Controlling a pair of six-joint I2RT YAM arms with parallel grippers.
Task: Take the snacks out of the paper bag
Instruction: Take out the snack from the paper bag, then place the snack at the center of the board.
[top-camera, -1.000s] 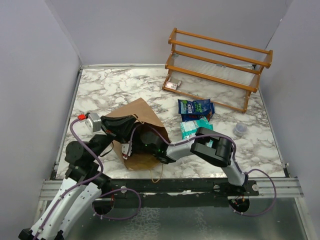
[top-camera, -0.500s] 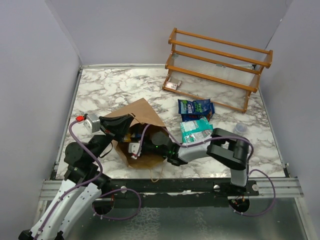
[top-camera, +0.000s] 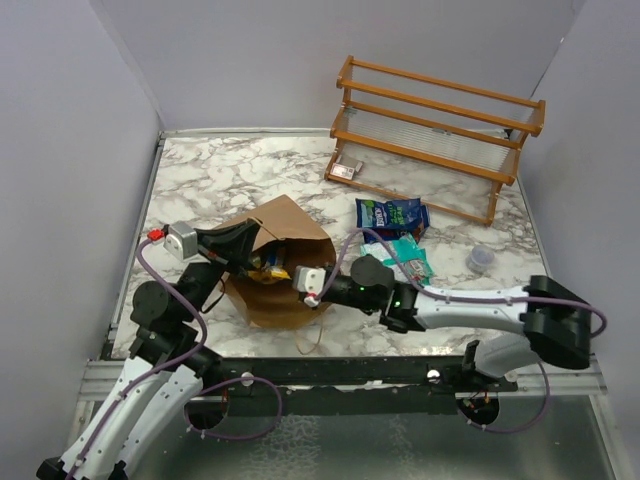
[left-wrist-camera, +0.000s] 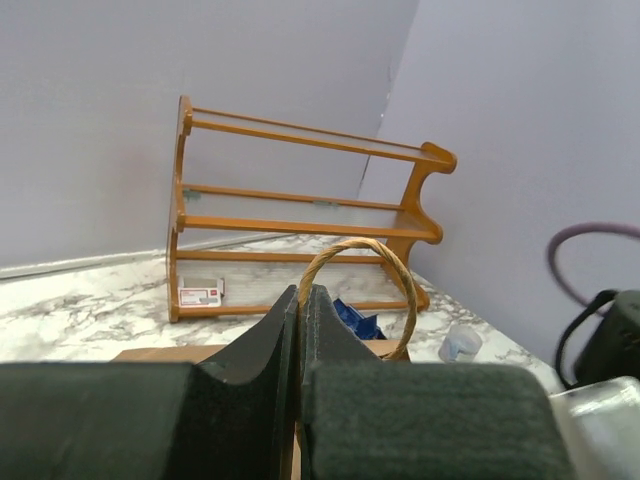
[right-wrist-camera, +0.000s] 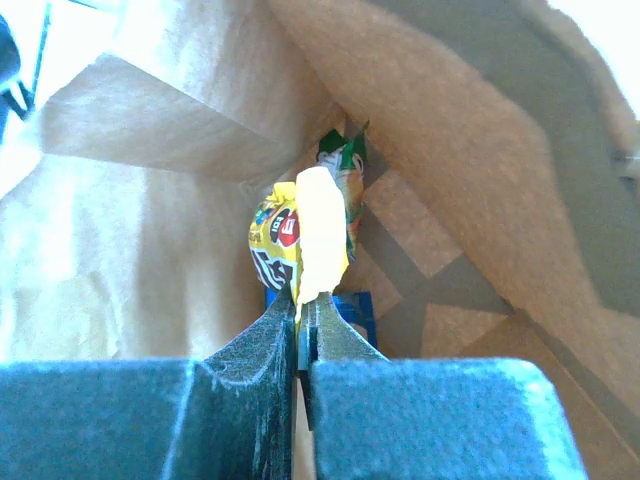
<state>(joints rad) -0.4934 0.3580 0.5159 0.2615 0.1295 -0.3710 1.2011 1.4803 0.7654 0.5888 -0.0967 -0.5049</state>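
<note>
Right gripper (right-wrist-camera: 300, 305): clenched on a yellow packet (right-wrist-camera: 280, 235) inside the mouth of the paper bag (top-camera: 285, 222);
Left gripper (left-wrist-camera: 300, 310): pinched shut on the bag at its loop handle (left-wrist-camera: 355, 248);
Table (top-camera: 215, 180), right of bag: teal packet (top-camera: 407, 252), then blue packet (top-camera: 392, 212), both lying out;
Far edge: wooden rack (top-camera: 440, 125)

Overhead, I saw soft, even light with faint shadows beneath the wooden rack (top-camera: 440, 130); in the right wrist view the paper bag (right-wrist-camera: 150, 230) blew out at top left; the left wrist's near fingers (left-wrist-camera: 400, 420) were blurred.
</note>
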